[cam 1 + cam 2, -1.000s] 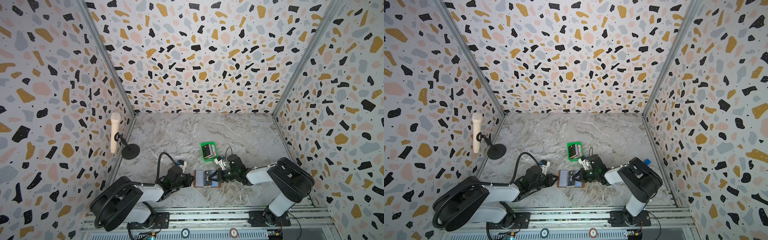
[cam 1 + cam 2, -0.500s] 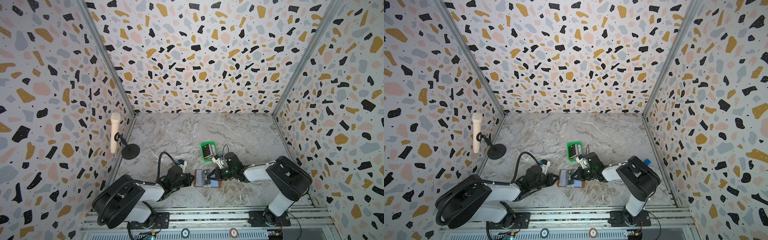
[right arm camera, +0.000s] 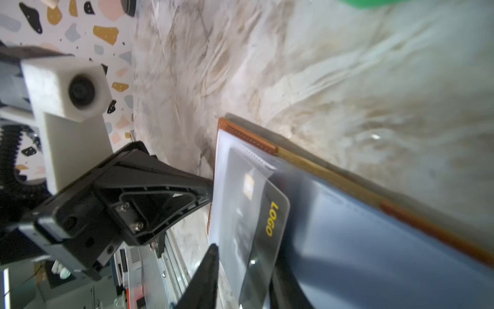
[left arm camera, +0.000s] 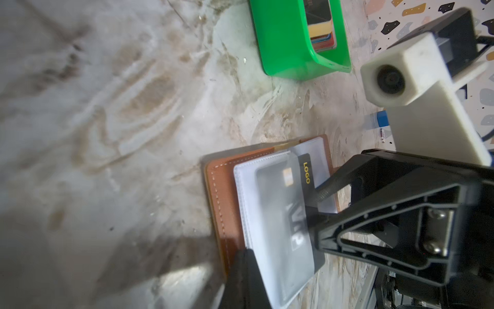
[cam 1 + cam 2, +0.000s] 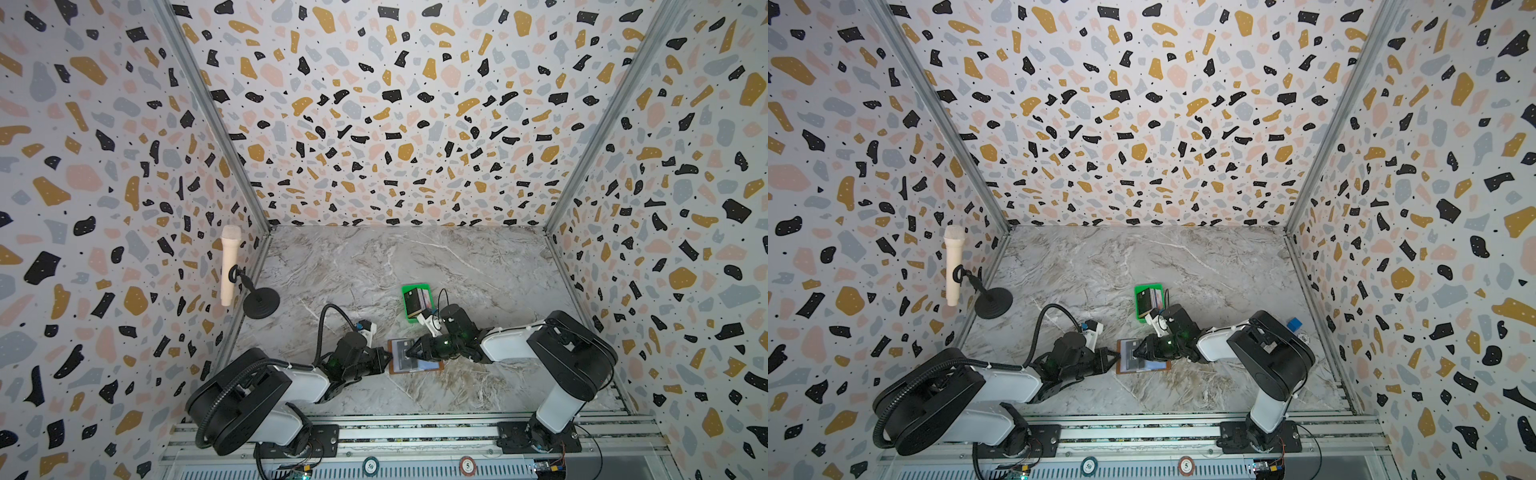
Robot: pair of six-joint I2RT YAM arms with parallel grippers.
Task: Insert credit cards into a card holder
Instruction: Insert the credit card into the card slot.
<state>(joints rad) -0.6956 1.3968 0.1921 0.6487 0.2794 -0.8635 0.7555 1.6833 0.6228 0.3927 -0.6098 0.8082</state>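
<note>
While both hang low over the marble worktop, the left end effector is closed, tip touching the open card holder; the right end effector stands slightly parted. Just beyond, a green tray holds credit cards; one dark card sits half inside a sleeve.

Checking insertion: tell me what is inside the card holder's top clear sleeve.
A dark card with yellow LOGO print, mostly in, one edge sticking out. Whatever lies underneath is covered.
</note>
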